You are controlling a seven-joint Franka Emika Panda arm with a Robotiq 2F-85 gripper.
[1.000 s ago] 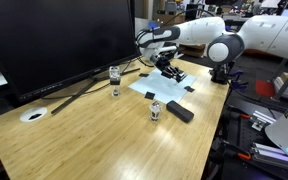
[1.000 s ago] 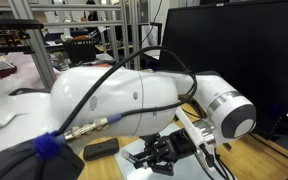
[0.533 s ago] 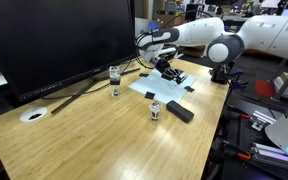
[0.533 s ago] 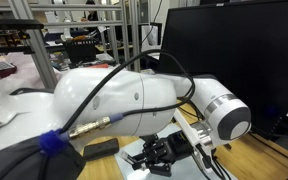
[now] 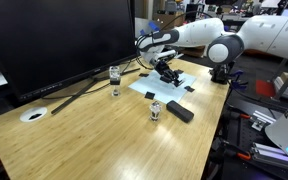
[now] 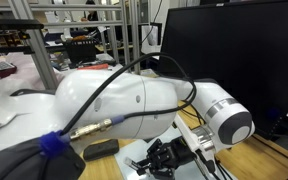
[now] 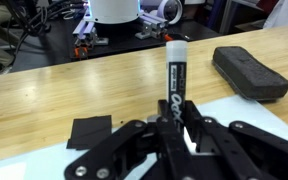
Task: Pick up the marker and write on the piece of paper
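The pale bluish-white piece of paper lies flat on the wooden table; its corner shows in the wrist view. My gripper hangs over the paper and also shows in an exterior view. In the wrist view my gripper is shut on a black marker with white lettering, which sticks out past the fingers away from the table. The marker's tip is hidden, so I cannot tell whether it touches the paper.
A black eraser block lies near the paper. Two small glass jars stand on the table. A white round disc lies far off. A large dark monitor stands behind. A black square patch lies beside the paper.
My gripper has shifted slightly over the paper with the marker still in it. Nothing else has moved.
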